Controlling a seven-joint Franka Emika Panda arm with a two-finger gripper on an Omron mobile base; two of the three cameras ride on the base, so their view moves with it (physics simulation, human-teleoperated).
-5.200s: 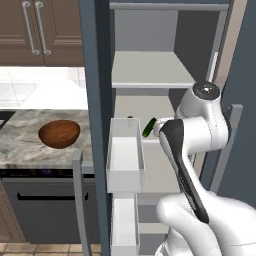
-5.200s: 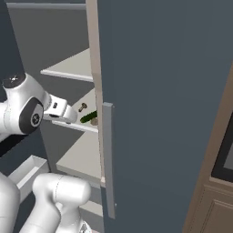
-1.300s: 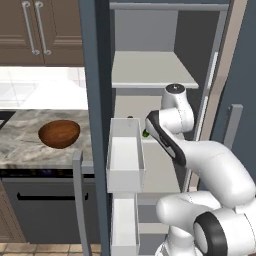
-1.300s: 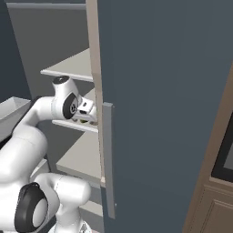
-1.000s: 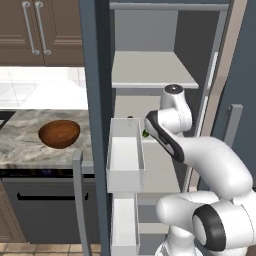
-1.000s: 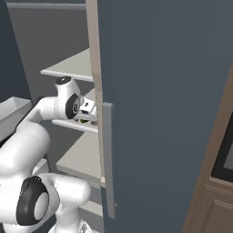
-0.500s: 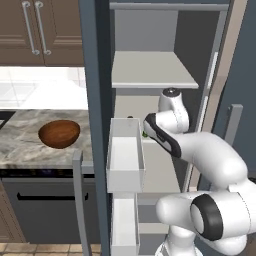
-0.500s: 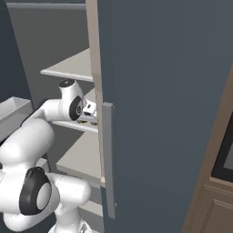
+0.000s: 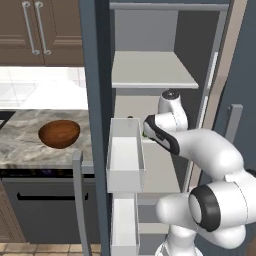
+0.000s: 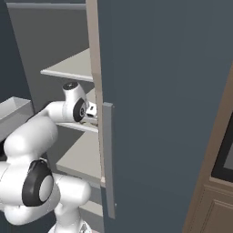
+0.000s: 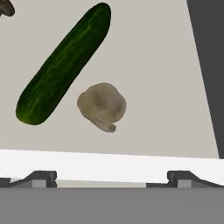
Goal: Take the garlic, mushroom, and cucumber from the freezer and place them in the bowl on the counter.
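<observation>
Your jaws (image 11: 111,177) stood wide apart, gripping nothing, their two dark tips just poking up at the bottom of the hand view. You were looking down on a light grey shelf (image 11: 153,78) inside the freezer (image 9: 95,75). The garlic (image 11: 102,106) lay on that shelf, a little left of the midline between the tips and clear of both. The cucumber (image 11: 63,63) lay just beside it, slanting from the lower left up toward the top centre, its lower end near the garlic but apart from it. At the top left corner a small dark scrap (image 11: 6,7) peeked in; you could not tell what it was.

From the left base view your arm (image 9: 185,145) reached in over the middle shelf, past the white door bin (image 9: 125,155), with a sliver of green beside the wrist. The bowl (image 9: 59,133) sat on the worktop (image 9: 20,145), left of the open freezer door and well apart from the hand.

In the right base view your wrist (image 10: 75,108) was tucked at the shelf edge, behind the door's grey bar handle (image 10: 108,159).
</observation>
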